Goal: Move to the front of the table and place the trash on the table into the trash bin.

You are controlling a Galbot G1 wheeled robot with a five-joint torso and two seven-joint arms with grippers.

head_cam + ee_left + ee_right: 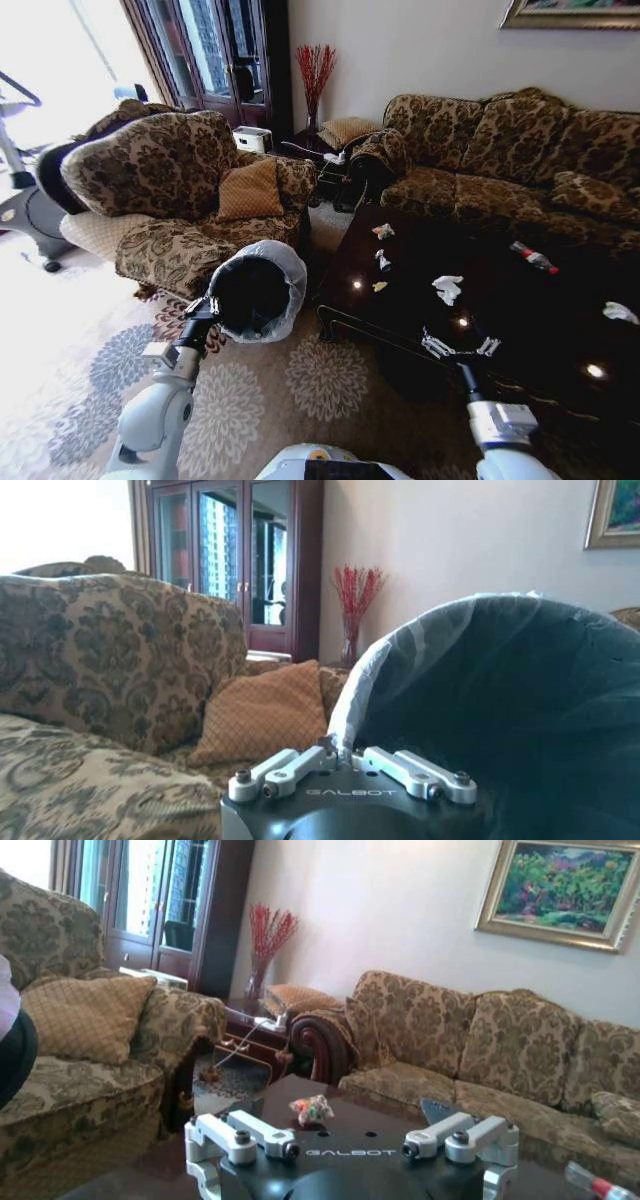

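My left gripper is shut on the rim of the trash bin, a black bin with a whitish bag, tipped with its mouth towards me beside the table's left end. The left wrist view shows the left gripper pinching the bag-lined rim of the trash bin. My right gripper hovers open and holds nothing over the near edge of the dark table. Trash lies on it: a white paper wad, a yellow scrap, small wrappers, a bottle, another wad. From the right wrist, the open right gripper faces a colourful wrapper.
A floral armchair with an orange cushion stands behind the bin. A long floral sofa runs behind the table. A side table and red twigs fill the corner. Patterned carpet lies in front of me.
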